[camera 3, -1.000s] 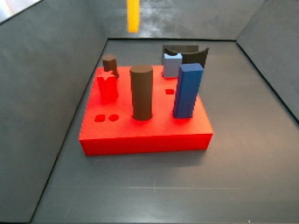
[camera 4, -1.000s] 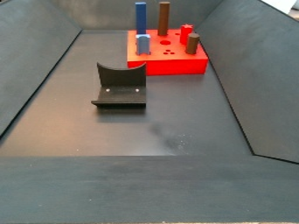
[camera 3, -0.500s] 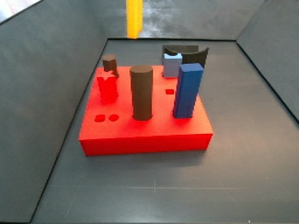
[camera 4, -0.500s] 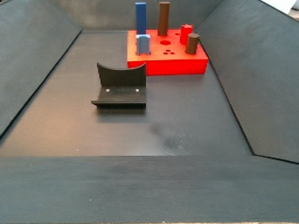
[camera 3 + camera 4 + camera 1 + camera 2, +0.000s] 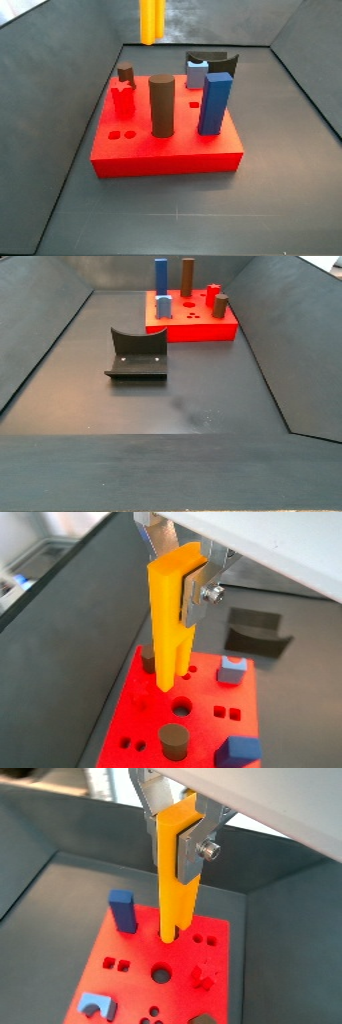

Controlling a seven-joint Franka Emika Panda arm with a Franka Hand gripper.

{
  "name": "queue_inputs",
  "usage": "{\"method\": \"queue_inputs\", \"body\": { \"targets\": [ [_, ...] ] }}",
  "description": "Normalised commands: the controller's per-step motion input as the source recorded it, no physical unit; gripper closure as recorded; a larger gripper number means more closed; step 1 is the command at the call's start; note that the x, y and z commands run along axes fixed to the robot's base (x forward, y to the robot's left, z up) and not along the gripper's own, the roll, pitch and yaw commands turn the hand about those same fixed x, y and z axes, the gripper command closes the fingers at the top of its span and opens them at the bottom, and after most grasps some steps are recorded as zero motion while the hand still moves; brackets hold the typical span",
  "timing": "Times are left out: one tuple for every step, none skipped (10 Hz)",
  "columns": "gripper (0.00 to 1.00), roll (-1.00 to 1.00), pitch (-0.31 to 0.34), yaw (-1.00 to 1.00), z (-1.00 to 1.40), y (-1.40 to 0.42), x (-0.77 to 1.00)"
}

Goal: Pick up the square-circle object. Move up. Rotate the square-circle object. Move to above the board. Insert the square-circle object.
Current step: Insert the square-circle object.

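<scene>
The square-circle object (image 5: pixel 171 622) (image 5: pixel 174 883) is a tall orange-yellow bar hanging upright, with my gripper (image 5: pixel 179 584) (image 5: pixel 179 836) shut on its upper end. In both wrist views its lower end hangs above the red board (image 5: pixel 127 717) (image 5: pixel 134 998). A side view shows only the object's lower part (image 5: pixel 152 22) at the top edge, behind and above the board (image 5: pixel 167 160); the gripper is out of that frame. In a side view of the board (image 5: pixel 201 331), neither the object nor the gripper shows.
On the board stand a dark brown cylinder (image 5: pixel 162 105), a blue square post (image 5: pixel 215 103), a red star peg (image 5: pixel 122 98), a small brown peg (image 5: pixel 126 72) and a light blue piece (image 5: pixel 198 72). The fixture (image 5: pixel 138 354) (image 5: pixel 211 60) stands on the floor beside the board.
The square-circle object now looks wider in the side view, having turned about its upright axis, and its lower end sits slightly lower. Board and pegs have not moved.
</scene>
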Motion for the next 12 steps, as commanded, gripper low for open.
{"method": "queue_inputs", "body": {
  "targets": [
    [1.0,0.0,0.0,-1.0,0.0,0.0,-0.03],
    [1.0,0.0,0.0,-0.96,0.0,-0.01,-0.07],
    [1.0,0.0,0.0,-0.94,-0.03,-0.03,-0.08],
    [1.0,0.0,-0.016,-1.0,-0.09,0.0,-0.02],
    [1.0,0.0,-0.019,-1.0,-0.1,0.0,-0.02],
    [1.0,0.0,-0.003,-1.0,-0.07,0.0,-0.03],
    [1.0,0.0,0.0,-1.0,0.0,0.0,-0.02],
    [1.0,0.0,0.0,-1.0,0.0,0.0,-0.02],
    [1.0,0.0,0.0,-0.94,0.0,-0.06,-0.06],
    [1.0,0.0,-0.011,-0.8,-0.09,-0.15,-0.18],
    [1.0,-0.01,-0.047,-0.67,-0.17,-0.25,-0.29],
    [1.0,-0.03,-0.064,-0.62,-0.21,-0.28,-0.32]
  ]
}}
